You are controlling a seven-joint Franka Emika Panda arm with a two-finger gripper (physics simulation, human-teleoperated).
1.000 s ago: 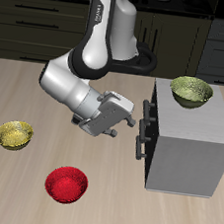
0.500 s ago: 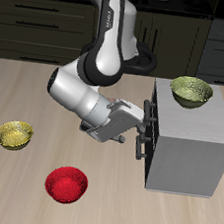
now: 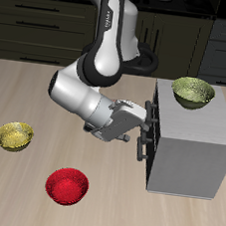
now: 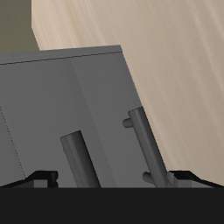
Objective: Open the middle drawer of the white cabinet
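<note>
Robot gripper, jaws spread open, sits at the dark bar handles on the white cabinet. The middle drawer looks rigid; grasp its slim handle mid-bar

bowl on white cabinet, two bowls beside

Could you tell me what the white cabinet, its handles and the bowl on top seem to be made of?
The white cabinet looks like matte painted wood or laminate: flat grey-white faces with faint streaky grain. Its dark bar handles look like matte metal or plastic: smooth round rods with little shine. The olive-yellow bowl looks like glazed ceramic or hammered metal: a mottled, glinting surface.
</note>
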